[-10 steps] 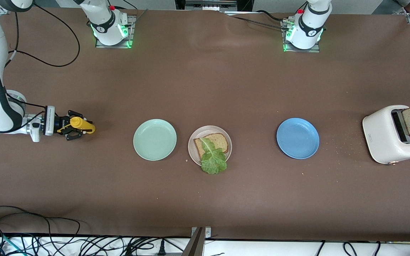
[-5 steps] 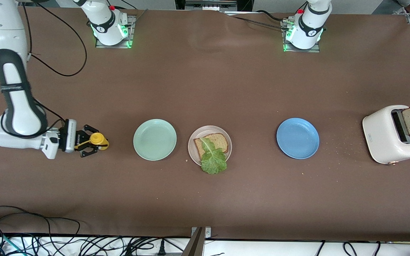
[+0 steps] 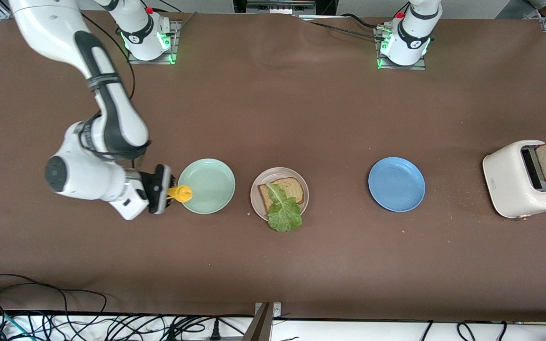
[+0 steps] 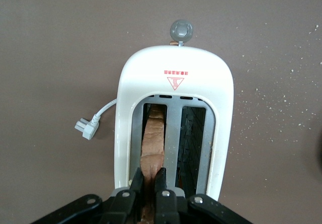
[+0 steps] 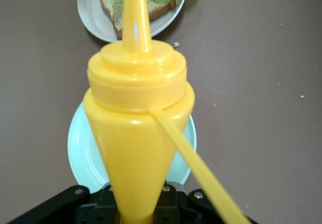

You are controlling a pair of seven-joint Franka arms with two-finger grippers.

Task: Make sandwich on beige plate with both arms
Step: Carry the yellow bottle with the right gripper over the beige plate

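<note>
Yellow plastic marks the item in hand: a mustard squeeze bottle (image 3: pixel 181 193) is pinched between the fingers of the right gripper (image 3: pixel 171 193), nozzle pointing toward the beige plate (image 3: pixel 258 183). The bottle hangs over the rim of the mint-green plate (image 3: pixel 206 186), at the edge toward the right arm's end of the table.

The beige plate sits between the mint-green plate and the blue plate (image 3: pixel 396 184). On it lies one bread slice (image 3: pixel 290 187) with a lettuce leaf (image 3: pixel 283 213) on top, the leaf overhanging the rim nearest the front camera. The sandwich is therefore half built.

At the left arm's end of the table, the left gripper (image 4: pixel 149 180) is pressed together on a second bread slice (image 4: pixel 154 138) standing in a slot of the white toaster (image 3: pixel 522 179).

Step in hand, as judged: sauce application. The next move calls for bringing the nozzle above the lettuce leaf, tilting it downward, then squeezing. The toast needs a straight lift clear of the slot.
</note>
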